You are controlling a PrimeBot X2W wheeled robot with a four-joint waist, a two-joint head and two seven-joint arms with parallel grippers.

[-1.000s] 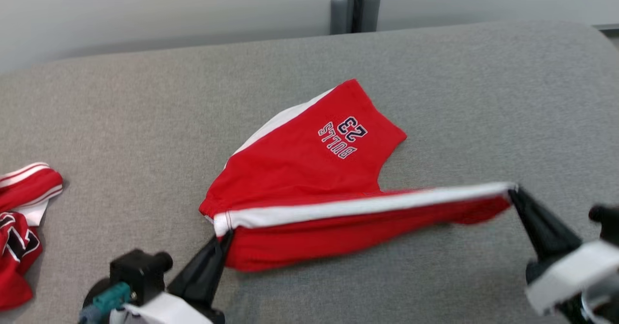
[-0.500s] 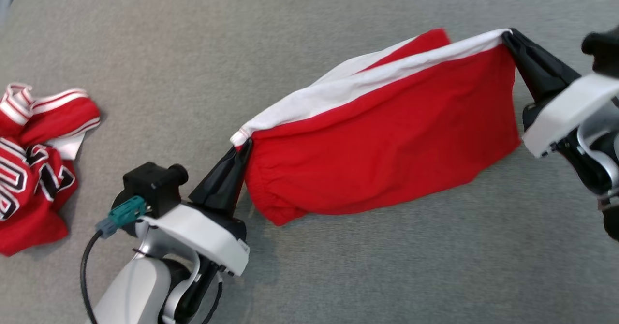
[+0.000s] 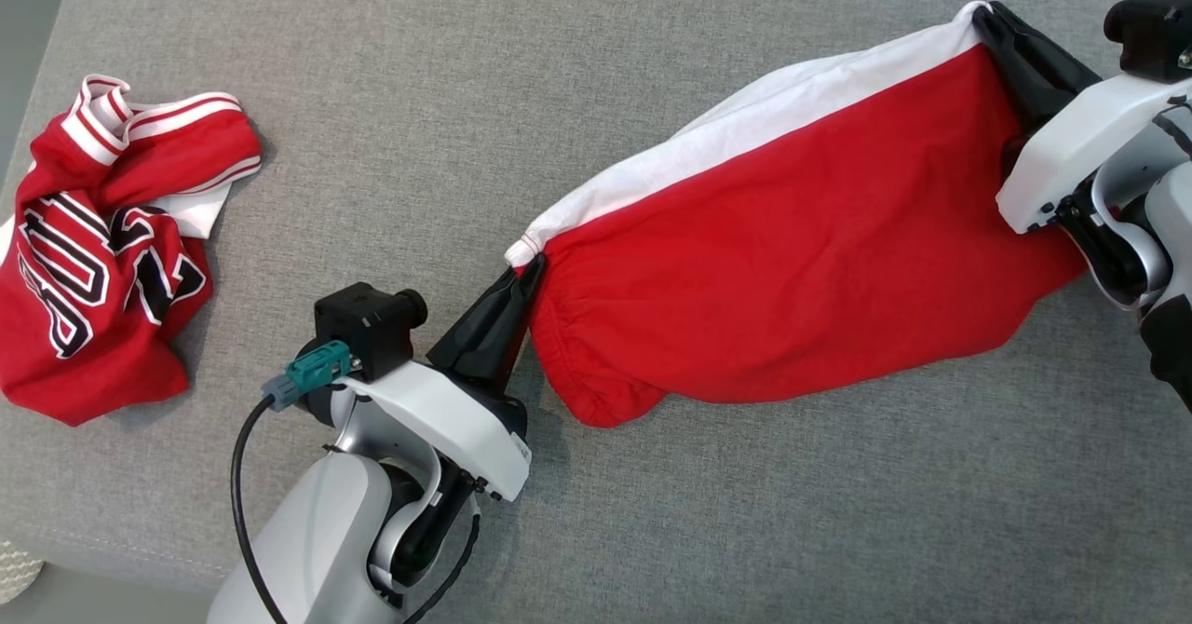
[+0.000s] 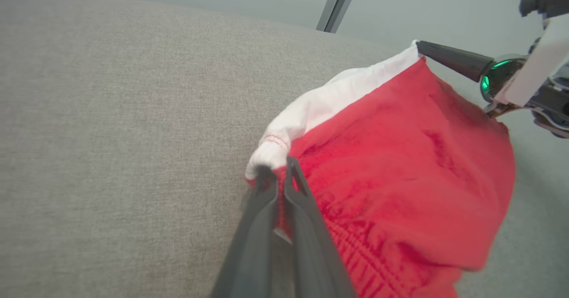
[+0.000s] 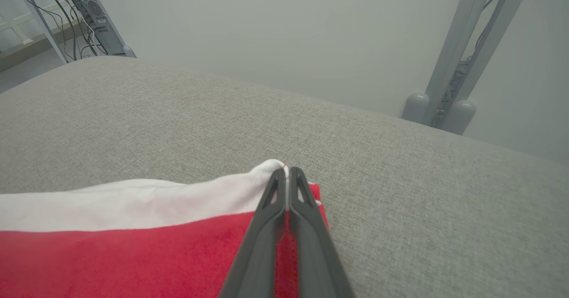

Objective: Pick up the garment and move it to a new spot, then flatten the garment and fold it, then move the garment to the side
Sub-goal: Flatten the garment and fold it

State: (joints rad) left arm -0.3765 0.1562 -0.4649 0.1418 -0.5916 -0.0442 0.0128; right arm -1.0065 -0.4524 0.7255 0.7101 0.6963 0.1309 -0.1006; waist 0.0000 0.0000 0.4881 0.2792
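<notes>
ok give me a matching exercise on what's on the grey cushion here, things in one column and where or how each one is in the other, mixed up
Column A
1. left gripper
2. right gripper
3. crumpled red jersey
4. red and white shorts

Column B
a. lies bunched at the left edge of the head view, apart from both grippers
b. stretched between the two grippers
c. shut on the white corner at the upper right of the head view
d. shut on the gathered end near the middle of the head view

Pairs: 1-d, 2-c, 3-a, 4-b
</notes>
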